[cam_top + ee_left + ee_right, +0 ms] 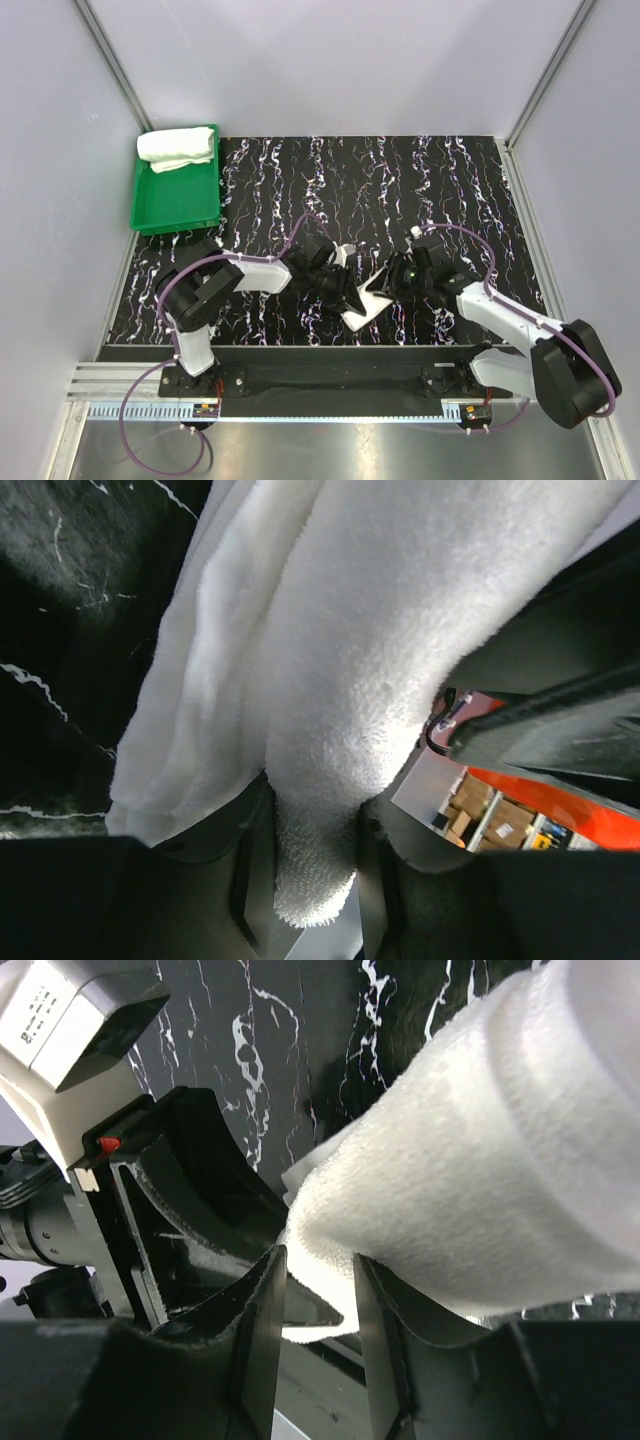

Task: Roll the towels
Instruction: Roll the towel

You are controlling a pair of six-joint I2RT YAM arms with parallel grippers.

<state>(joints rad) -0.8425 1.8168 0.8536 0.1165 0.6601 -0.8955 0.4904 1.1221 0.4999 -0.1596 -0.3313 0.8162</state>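
One white towel is pinched at the near middle of the surface: a fold is clamped in the left claw, the right claw is just closing on an edge. The second towel is sat, rolled, in the green tray far left.

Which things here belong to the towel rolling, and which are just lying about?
In the job: held towel, towel in tray, left gripper, right gripper.
Lying about: green tray, table.
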